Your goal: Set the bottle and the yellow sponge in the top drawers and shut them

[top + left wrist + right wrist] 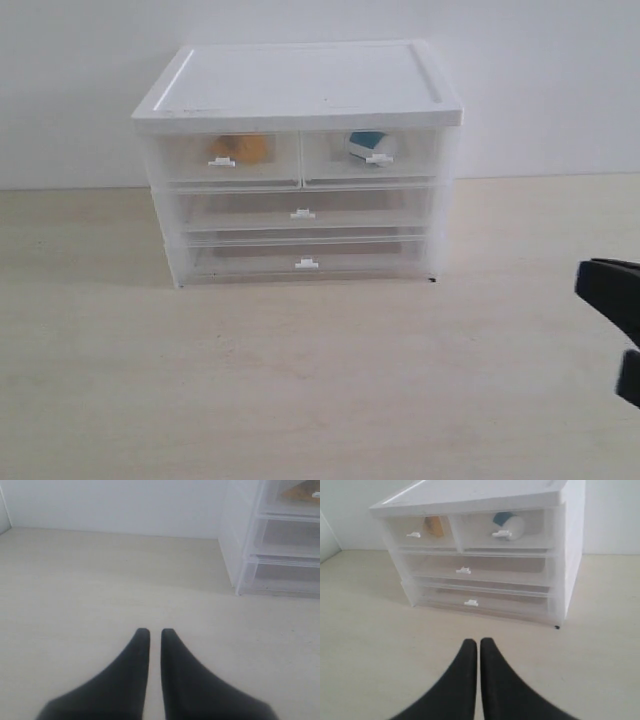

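Both items already sit inside the chest, so by the look of it the task is all but finished. Going across the chest's front from left to right, the left top drawer holds the yellow sponge, visible through the cloudy plastic just behind the small white handle. The right top drawer holds the bottle, its white body and teal cap showing through the front. Each drawer front sits flush with the chest's frame and with the two full-width drawers beneath, so both read as closed. Neither item lies on the tabletop in front of the chest. On that evidence, no step of the task seems left to do.

The left end effector hangs over bare tabletop off the chest's left side, well apart from it. Its fingers are nearly together, with only a slim gap and nothing between them. The right end effector faces the chest's front from well back, fingers pressed together, empty and touching nothing.
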{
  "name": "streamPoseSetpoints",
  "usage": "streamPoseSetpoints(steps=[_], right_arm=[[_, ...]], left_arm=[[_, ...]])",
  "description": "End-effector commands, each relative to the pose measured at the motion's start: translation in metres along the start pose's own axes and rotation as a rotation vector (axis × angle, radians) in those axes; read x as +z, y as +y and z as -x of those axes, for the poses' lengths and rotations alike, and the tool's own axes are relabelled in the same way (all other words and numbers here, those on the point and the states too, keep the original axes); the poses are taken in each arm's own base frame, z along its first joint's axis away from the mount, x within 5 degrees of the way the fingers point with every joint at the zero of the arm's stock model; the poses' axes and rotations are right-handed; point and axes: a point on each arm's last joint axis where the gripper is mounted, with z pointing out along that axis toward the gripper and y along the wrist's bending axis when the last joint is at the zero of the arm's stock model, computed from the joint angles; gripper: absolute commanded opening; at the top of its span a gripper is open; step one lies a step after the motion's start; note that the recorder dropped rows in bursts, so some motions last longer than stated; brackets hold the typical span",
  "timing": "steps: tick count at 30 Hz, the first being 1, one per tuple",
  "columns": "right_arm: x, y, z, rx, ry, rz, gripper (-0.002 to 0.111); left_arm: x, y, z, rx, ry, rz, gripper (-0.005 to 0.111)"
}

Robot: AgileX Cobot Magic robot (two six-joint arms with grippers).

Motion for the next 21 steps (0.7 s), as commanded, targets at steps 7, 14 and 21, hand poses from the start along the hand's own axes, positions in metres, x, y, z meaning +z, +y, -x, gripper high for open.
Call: streamPoseSetpoints(steps=[7, 14, 21], right_arm=[[-0.05, -0.015, -0.037, -0.095, -0.263, -0.067, 0.0], [-0.06, -0.018, -0.042, -0.122, -0.32, -0.117, 0.0], [-0.057, -0.023, -0.062, -0.052, -0.244, -0.131, 0.0]], left_arm=[[0.0, 0.0, 0.0, -0.009, -0.005, 0.002, 0.008], [0.0, 0.0, 0.0, -0.009, -0.005, 0.002, 0.008], [0.0, 0.0, 0.0, -0.009, -0.005, 0.002, 0.008]])
